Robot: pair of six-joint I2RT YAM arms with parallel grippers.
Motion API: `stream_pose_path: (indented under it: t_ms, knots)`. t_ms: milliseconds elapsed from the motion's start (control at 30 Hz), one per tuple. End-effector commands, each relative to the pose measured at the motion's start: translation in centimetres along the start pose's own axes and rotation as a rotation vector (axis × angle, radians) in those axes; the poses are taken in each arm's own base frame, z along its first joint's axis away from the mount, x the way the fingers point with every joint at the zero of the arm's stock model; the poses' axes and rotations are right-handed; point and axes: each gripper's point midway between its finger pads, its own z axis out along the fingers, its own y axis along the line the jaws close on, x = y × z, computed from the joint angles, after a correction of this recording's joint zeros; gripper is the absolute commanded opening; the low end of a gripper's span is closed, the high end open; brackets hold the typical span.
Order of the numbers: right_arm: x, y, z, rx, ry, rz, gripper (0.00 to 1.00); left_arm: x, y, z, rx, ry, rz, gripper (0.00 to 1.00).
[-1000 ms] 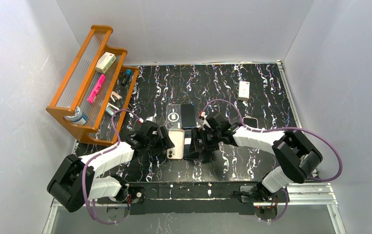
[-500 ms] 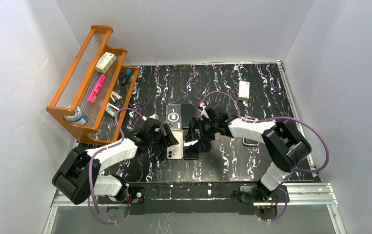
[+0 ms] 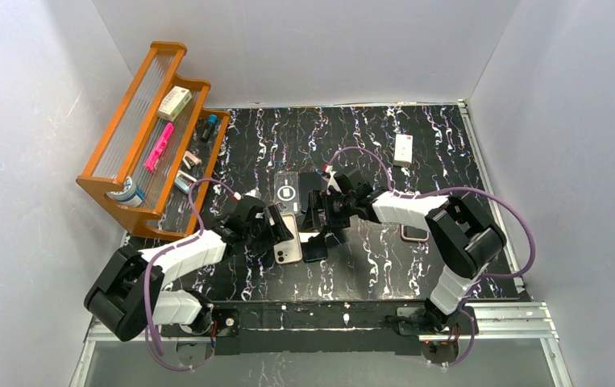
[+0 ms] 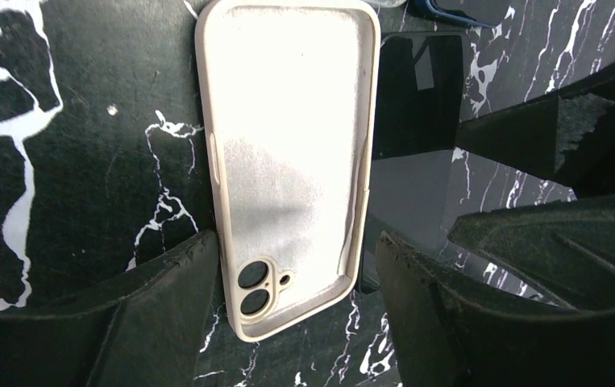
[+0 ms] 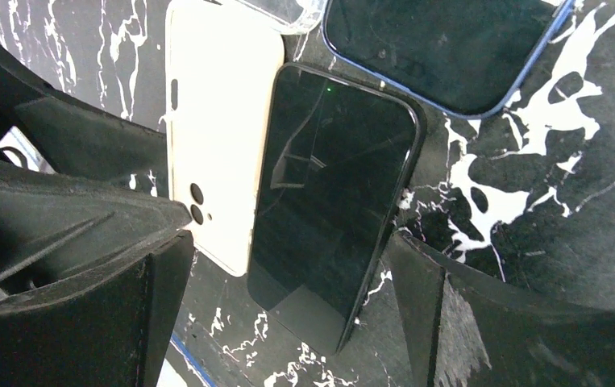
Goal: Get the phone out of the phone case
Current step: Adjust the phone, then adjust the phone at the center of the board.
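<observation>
Looking from the top camera, my right gripper (image 3: pixel 318 224) has swung in from the near right and now hangs over the black glass-fronted phone (image 3: pixel 317 250). My left gripper (image 3: pixel 280 235) has crept a little closer to the cream soft-lined phone case (image 3: pixel 292 251), and phone and case lie side by side as they did a second ago. From my left wrist, the case is plainly empty, lining up, on the black marbled table top (image 4: pixel 70 121). My jaws stand apart along the long edges at its camera end (whether they pinch it I cannot tell). From my right wrist, my jaws gape wide either side of the phone, which lies screen up beside the case. Beyond them lie a dark blue-rimmed phone (image 5: pixel 441 48) and a clear plastic case (image 5: pixel 288 10). I judge the removal done.
</observation>
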Motion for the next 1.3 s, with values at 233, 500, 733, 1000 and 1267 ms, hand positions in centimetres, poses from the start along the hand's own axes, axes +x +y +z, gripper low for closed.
stream_pose_path:
  t_ms: [233, 500, 733, 1000, 1267]
  knots:
    - [0.5, -5.3, -5.1, 0.187, -0.109, 0.04, 0.99, -3.7, 2.6, -1.3, -0.18, -0.104, 0.101, 0.82]
    - [-4.4, -10.1, -12.5, 0.389, -0.346, 0.081, 0.99, -3.4, 0.6, 1.8, -0.103, -0.023, 0.089, 0.88]
    - [-6.0, -16.3, -18.2, 0.63, -0.486, 0.217, 0.99, -2.9, -1.5, 2.3, -0.013, 0.033, 0.092, 0.89]
    - [-6.8, -22.3, -22.8, 0.785, -0.536, 0.408, 0.99, -3.3, -2.5, 1.4, 0.016, 0.028, 0.118, 0.93]
    - [-4.3, -24.4, -19.7, 0.748, -0.405, 0.448, 0.99, -6.2, -1.7, -1.9, -0.053, -0.076, 0.17, 0.98]
